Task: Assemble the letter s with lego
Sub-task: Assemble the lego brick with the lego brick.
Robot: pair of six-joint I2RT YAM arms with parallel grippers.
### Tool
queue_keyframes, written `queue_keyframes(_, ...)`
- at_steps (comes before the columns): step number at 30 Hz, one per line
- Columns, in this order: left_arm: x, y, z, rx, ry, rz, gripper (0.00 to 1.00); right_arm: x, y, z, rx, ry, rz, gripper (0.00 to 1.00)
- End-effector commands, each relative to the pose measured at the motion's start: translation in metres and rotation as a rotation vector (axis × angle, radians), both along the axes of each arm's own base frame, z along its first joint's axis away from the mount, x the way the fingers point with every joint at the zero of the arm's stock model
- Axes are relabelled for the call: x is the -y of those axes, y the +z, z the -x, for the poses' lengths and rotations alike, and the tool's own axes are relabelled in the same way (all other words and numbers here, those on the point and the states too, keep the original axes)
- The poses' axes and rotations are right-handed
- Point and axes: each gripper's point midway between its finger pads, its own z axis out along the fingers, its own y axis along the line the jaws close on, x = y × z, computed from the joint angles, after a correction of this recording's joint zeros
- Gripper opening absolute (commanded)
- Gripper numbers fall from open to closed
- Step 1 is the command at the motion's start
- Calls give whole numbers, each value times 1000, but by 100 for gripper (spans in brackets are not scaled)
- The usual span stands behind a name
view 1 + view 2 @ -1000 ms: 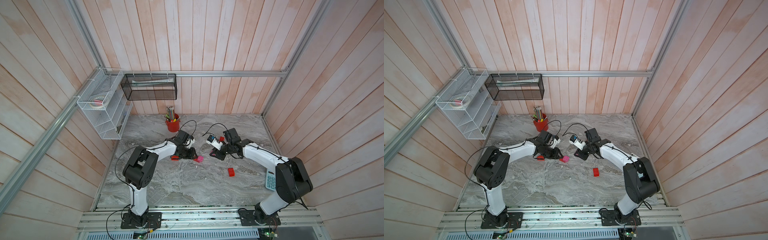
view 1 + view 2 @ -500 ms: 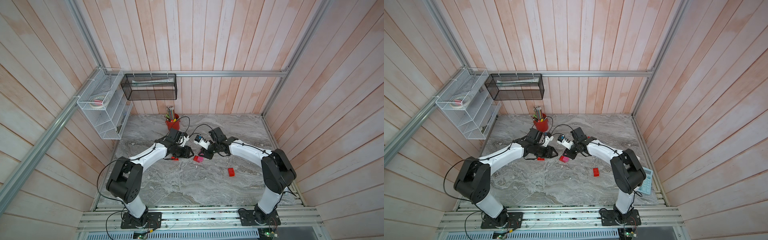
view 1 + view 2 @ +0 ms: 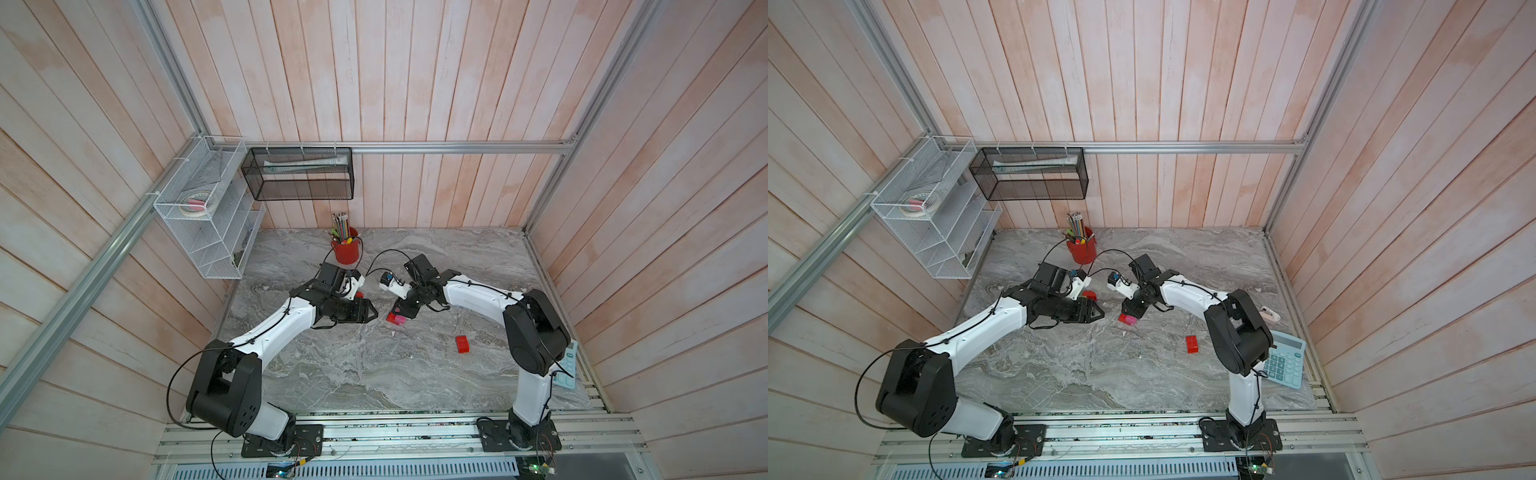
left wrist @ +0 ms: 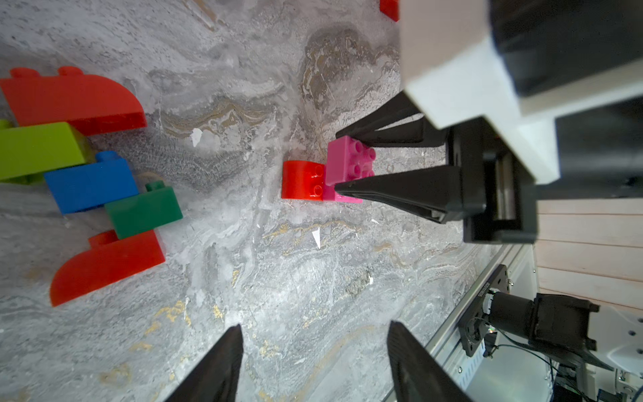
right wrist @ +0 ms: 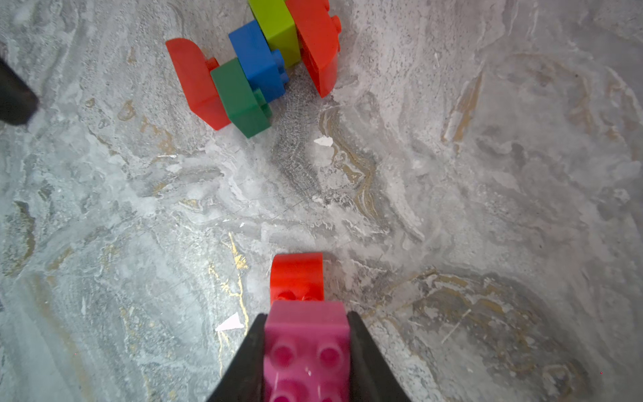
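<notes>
Lego pink brick [image 5: 306,341], a curved red brick [image 5: 296,275] joined to a second pink one below it, is clamped in the right tool [image 5: 306,315] a little above the tabletop [image 3: 374,374], the left tool [image 4: 313,325] nearby with jaws apart and empty, and a joined red, lime, blue and green stack [image 5: 257,69] lying beyond.

You have smooth, glossy plastic on the pink brick [image 5: 306,334] and the rounded red brick [image 5: 296,275], matt black plastic on the fingers [image 4: 410,189] of the right gripper [image 4: 336,160], a dull, marble-patterned tabletop [image 5: 452,209], whitewashed wood-plank walls [image 3: 415,83] and a white metal-mesh rack [image 3: 199,237].
</notes>
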Motion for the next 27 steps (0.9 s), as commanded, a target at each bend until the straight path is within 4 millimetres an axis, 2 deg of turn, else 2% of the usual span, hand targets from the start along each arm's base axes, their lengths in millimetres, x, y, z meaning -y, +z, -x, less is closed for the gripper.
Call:
queue_keyframes(1,-3,3,7,7,-16,11,73,-2,-7,3,-32,-5,45,19)
queue_keyframes(17,-4,3,12,14,-27,26,80,-3,-19,17,-37,54,88,19)
queue_keyframes(27,-5,3,12,13,-27,34,80,-3,-12,21,-29,91,81,19)
